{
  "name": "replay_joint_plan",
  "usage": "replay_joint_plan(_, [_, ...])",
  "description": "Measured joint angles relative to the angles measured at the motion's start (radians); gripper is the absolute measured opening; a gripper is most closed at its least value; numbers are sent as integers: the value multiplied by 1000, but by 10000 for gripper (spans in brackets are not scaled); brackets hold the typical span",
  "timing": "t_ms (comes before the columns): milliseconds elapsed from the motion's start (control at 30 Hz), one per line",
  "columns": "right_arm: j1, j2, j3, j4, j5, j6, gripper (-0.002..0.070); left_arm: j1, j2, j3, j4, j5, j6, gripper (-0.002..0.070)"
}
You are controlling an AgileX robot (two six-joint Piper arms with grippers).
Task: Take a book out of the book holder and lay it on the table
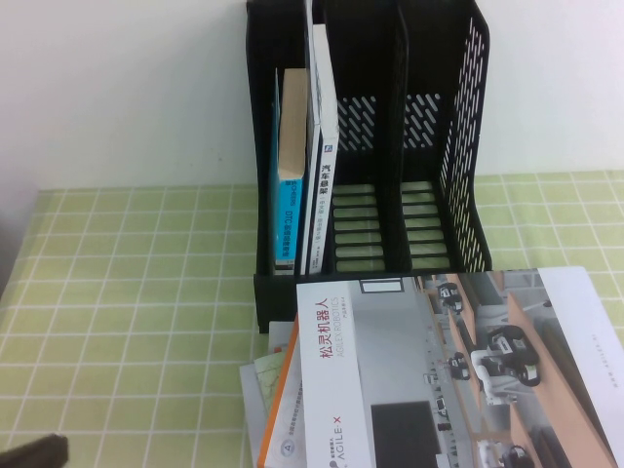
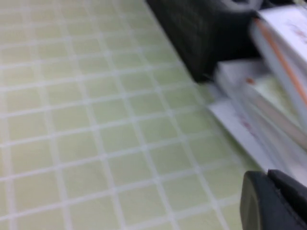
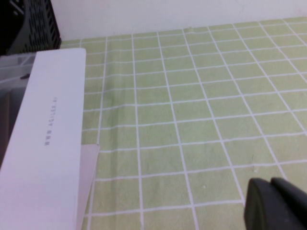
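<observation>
The black book holder [image 1: 419, 146] stands at the back of the table. Its left slot holds a blue-spined book [image 1: 289, 210] and a taller white book [image 1: 322, 146], both upright; the other slots are empty. A large white and grey book [image 1: 458, 370] lies flat on top of a stack in front of the holder. My left gripper [image 1: 34, 453] is raised at the near left, apart from the stack [image 2: 268, 96]; in the left wrist view it [image 2: 268, 178] is shut and empty. My right gripper [image 3: 271, 184] is shut and empty over the cloth, right of the flat book [image 3: 43, 143]. It is out of the high view.
A green checked cloth [image 1: 127, 292] covers the table. Thinner books [image 1: 268, 390] stick out from under the top book at the left. The holder's corner shows in both wrist views [image 2: 211, 33] [image 3: 29, 24]. A white wall stands behind.
</observation>
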Motion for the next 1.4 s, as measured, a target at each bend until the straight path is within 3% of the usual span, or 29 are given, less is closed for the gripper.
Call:
replay_joint_plan(167, [0, 0, 0, 0, 0, 0, -2, 0, -110, 132, 311, -174, -290, -3])
replay_joint_plan(300, [0, 0, 0, 0, 0, 0, -2, 26, -255, 222, 415, -167, -420, -3])
replay_joint_plan(467, [0, 0, 0, 0, 0, 1, -2, 106, -354, 307, 389, -137, -462, -3])
replay_joint_plan(600, [0, 0, 0, -1, 0, 1, -2, 140, -367, 309, 327, -145, -398, -3])
replay_joint_plan(867, [0, 0, 0, -1, 0, 1, -1, 141, -368, 309, 234, -149, -309, -3])
replay_joint_plan(1400, [0, 0, 0, -1, 0, 1, -2, 141, -368, 310, 225, -155, -296, -3])
